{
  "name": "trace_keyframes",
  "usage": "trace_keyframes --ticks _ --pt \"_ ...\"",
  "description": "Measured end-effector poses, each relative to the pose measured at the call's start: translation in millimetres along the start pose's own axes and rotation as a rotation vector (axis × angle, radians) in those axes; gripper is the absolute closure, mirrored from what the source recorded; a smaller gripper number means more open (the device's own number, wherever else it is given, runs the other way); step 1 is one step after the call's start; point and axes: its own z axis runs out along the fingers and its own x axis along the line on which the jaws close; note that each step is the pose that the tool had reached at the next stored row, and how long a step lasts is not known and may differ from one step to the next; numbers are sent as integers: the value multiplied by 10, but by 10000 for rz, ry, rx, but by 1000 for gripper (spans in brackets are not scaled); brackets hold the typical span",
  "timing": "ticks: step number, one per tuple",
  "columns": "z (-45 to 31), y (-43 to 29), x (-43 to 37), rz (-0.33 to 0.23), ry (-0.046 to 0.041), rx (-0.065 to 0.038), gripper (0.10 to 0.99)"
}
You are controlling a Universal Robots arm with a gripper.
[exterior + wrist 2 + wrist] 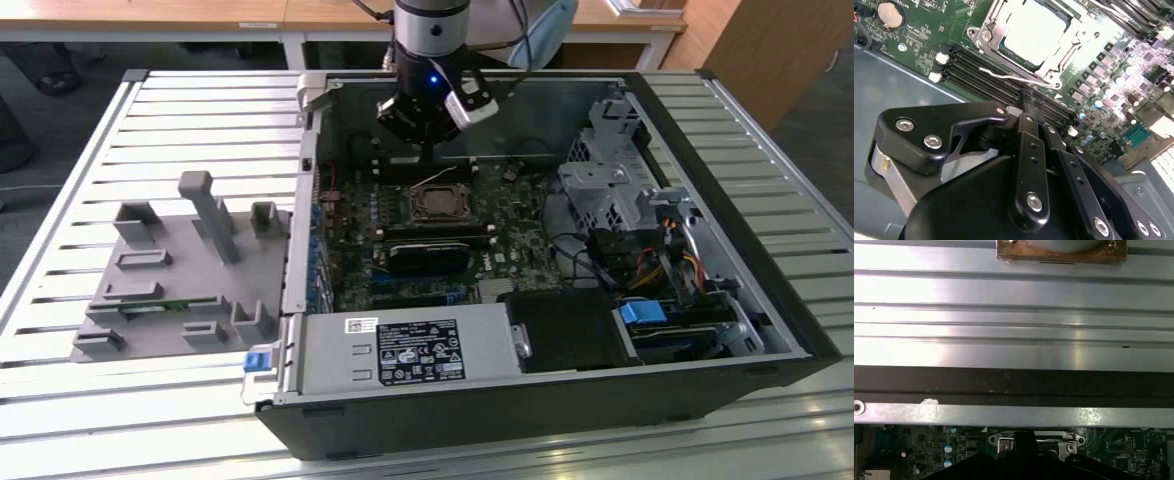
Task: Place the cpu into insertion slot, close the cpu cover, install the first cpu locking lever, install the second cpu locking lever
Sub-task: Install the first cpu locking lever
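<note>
Hovering nr cpu cover [996,42], shut over cpu [1036,30], gripper [1029,102] has fingers [1030,145] pinched together.

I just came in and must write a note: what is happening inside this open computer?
One robot arm is working inside the open computer case. The cpu already sits in the insertion slot, and the cpu cover appears lowered around it. The end effector, closed and holding nothing, hovers just beside the socket, nearest to a thin wire locking lever along the cover's edge. Whether that lever is latched I cannot tell.
</note>
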Motion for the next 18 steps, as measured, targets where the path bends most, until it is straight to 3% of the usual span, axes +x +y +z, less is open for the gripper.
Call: trace_keyframes --ticks 18 --pt "188 -11 -120 1 1 2 980"
